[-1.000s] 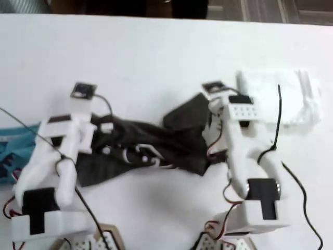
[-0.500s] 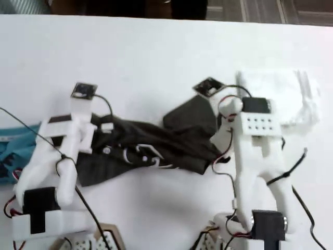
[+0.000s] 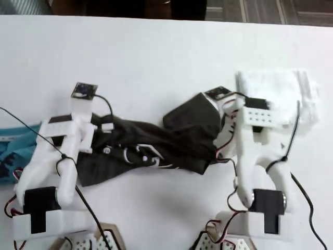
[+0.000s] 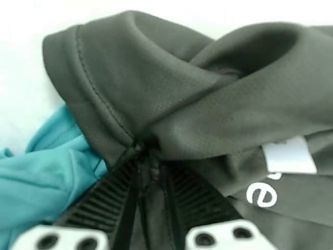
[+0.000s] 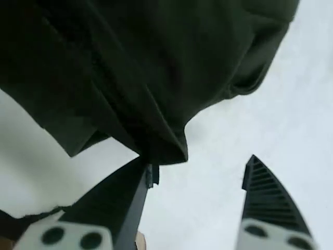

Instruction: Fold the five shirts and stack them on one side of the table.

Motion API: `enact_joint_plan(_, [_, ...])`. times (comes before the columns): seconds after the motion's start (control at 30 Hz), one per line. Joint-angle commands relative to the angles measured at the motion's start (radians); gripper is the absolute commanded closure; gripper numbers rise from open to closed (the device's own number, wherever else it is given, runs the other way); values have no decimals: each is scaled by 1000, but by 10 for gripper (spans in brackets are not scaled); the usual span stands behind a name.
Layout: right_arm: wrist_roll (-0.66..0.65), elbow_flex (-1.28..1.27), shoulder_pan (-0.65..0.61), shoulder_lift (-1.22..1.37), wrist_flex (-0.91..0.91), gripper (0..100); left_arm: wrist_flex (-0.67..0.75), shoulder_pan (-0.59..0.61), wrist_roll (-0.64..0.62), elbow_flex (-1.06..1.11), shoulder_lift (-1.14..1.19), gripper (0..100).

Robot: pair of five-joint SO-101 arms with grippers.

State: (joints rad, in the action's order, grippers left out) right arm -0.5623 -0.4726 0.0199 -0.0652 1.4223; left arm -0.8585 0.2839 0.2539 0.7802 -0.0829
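Two pincers logged. My left gripper (image 4: pixel 150 164) is clamped tight on a bunched fold of the dark shirt (image 4: pixel 208 88); a teal shirt (image 4: pixel 47 177) lies just beside it. My right gripper (image 5: pixel 200 174) gapes wide over the table (image 5: pixel 291 104), with one finger (image 5: pixel 125 198) seemingly touching the shirt's hem. Both arms are extended, wrists low at the shirt's two ends.

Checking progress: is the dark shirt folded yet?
Not folded. The dark shirt lies bunched and twisted, with creases running across it and one hem pinched in the left gripper.

Open table (image 3: pixel 156 47) along far side, dark shirt (image 3: pixel 177 138) centre, white stack (image 3: pixel 291 96) right, teal shirt (image 3: pixel 13 148) left
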Motion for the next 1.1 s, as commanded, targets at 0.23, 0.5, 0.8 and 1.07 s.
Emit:
enact_joint_plan(0.23, [184, 14, -5, 10, -110, 737, 3, 9, -5, -4, 6, 974])
enact_joint_plan(0.5, [293, 115, 2, 18, -110, 737, 3, 8, -5, -4, 6, 974])
enact_joint_plan(0.8, [313, 37, -61, 117, -99, 737, 5, 8, -5, -4, 6, 974])
enact_joint_plan(1.07, [158, 17, -171, 65, 25, 737, 5, 8, -5, -4, 6, 974])
